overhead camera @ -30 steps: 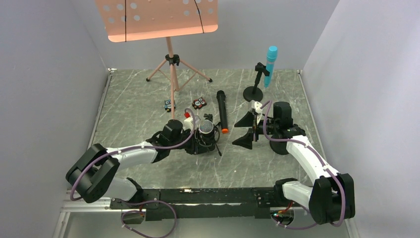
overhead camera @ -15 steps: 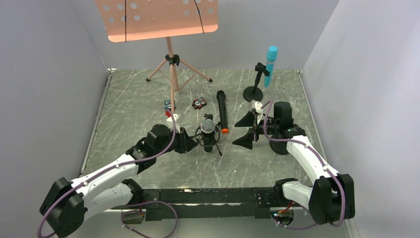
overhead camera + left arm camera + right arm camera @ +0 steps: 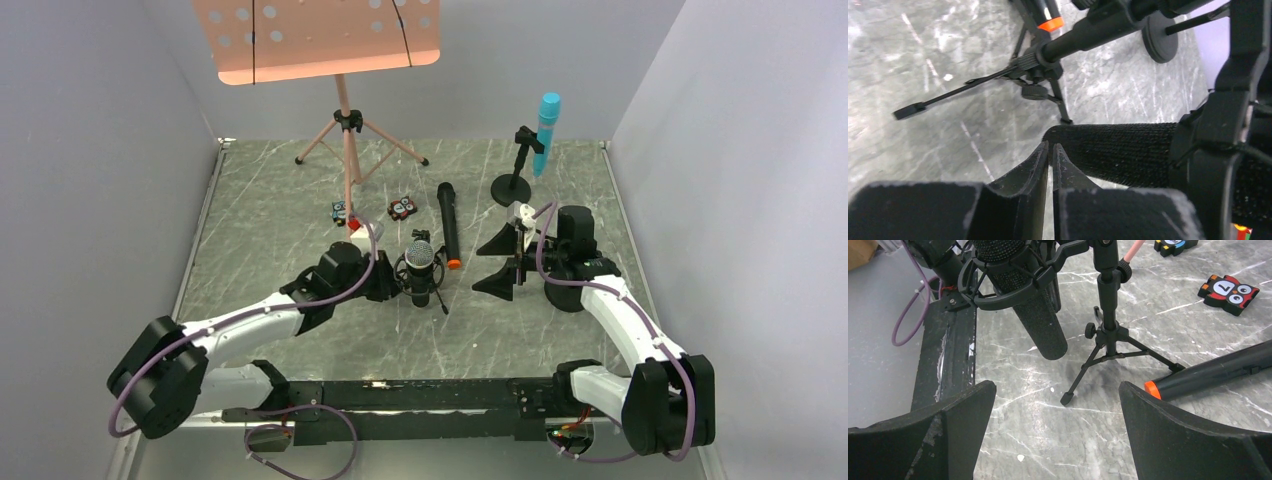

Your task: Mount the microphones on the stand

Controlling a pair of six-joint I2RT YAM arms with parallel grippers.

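The grey marbled table carries the orange-ended microphone (lying flat) and a red-black clip.

Matt blacks being set against faintly shining grey stone

The table top is being seen as grey, marble-look stone with pale veins and a slight sheen. The black microphone with silver mesh head is being shown with a woven metallic grille and a rough, grainy matt body, and its tripod stand in smooth matt black. Smooth, dull black plastic with a glossy orange end is being displayed by the orange-ended microphone, and glossy plastic by the turquoise microphone. The right gripper's fingers are being seen as coarse, matt black.
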